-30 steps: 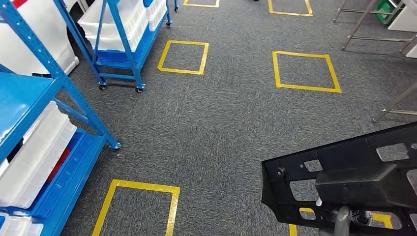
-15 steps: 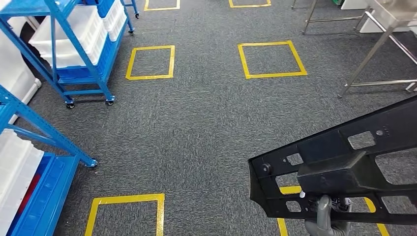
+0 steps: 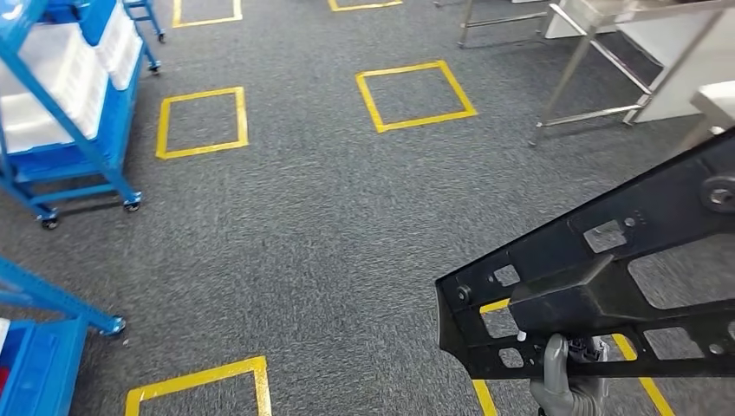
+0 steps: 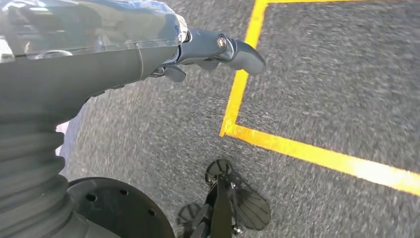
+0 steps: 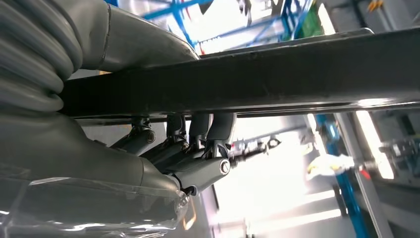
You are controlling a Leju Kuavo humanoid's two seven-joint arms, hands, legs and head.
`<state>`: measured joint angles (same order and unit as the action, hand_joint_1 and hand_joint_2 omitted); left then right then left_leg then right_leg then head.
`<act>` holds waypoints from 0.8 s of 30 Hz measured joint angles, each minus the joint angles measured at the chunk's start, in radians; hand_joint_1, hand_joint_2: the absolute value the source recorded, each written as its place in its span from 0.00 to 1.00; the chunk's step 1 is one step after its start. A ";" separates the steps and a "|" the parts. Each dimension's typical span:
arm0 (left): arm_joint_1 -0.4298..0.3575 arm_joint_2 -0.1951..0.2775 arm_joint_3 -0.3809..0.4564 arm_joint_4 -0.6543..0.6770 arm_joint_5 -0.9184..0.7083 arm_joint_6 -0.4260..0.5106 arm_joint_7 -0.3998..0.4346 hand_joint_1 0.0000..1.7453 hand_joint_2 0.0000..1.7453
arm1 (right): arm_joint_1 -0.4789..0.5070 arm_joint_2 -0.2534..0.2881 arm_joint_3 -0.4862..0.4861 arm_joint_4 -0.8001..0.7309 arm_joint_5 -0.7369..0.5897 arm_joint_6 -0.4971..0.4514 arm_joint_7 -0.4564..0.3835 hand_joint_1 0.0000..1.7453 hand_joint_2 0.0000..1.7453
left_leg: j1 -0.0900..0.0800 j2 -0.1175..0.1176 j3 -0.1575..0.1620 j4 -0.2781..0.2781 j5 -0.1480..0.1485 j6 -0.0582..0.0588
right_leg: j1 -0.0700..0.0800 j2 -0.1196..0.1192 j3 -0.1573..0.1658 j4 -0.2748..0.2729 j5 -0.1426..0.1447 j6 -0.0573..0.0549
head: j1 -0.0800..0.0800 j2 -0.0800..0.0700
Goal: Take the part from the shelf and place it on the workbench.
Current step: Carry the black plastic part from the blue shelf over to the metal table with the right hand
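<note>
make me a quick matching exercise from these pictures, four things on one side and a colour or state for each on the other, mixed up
Things:
1. part
2. left hand
3. floor squares
4. shelf cart

Colours or states:
A. yellow tape outlines
B. blue frame on wheels, holding white bins
C. black, gripped by the right hand
D. holds nothing, hanging over the carpet

Pairs: 1-C, 2-D, 3-A, 4-B
</note>
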<state>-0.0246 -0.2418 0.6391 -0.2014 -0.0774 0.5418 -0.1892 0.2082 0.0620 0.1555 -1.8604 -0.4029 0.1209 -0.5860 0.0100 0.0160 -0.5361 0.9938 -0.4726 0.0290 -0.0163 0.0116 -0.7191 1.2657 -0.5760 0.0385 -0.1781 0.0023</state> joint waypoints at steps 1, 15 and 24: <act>0.000 0.000 -0.001 0.000 -0.004 -0.005 0.000 0.00 1.00 | 0.000 -0.003 -0.003 -0.001 0.002 -0.003 0.004 1.00 1.00 | 0.000 0.014 0.000 0.000 -0.001 0.000 | -0.003 -0.003 -0.010 0.023 -0.001 0.004 | 0.000 0.000; 0.002 0.037 -0.027 0.000 -0.033 -0.172 -0.056 0.00 1.00 | 0.047 -0.021 -0.077 -0.120 0.095 -0.023 0.001 1.00 1.00 | 0.001 0.000 -0.096 0.265 -0.156 -0.055 | 0.005 0.006 0.134 -0.248 0.117 -0.058 | 0.000 0.000; 0.014 0.076 -0.057 0.000 -0.085 -0.250 -0.078 0.00 1.00 | 0.044 -0.023 -0.142 -0.179 0.288 -0.053 -0.011 1.00 1.00 | -0.003 -0.076 -0.006 0.022 -0.014 -0.024 | 0.004 0.122 0.125 -0.242 0.125 -0.033 | 0.000 0.000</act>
<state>-0.0104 -0.1654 0.5820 -0.2014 -0.1628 0.2919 -0.2673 0.2526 0.0392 0.0132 -2.0390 -0.1151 0.0683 -0.5970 0.0074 -0.0601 -0.5418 1.0158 -0.4867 0.0046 -0.0123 0.1341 -0.5945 1.0239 -0.4511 0.0060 -0.1786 0.0022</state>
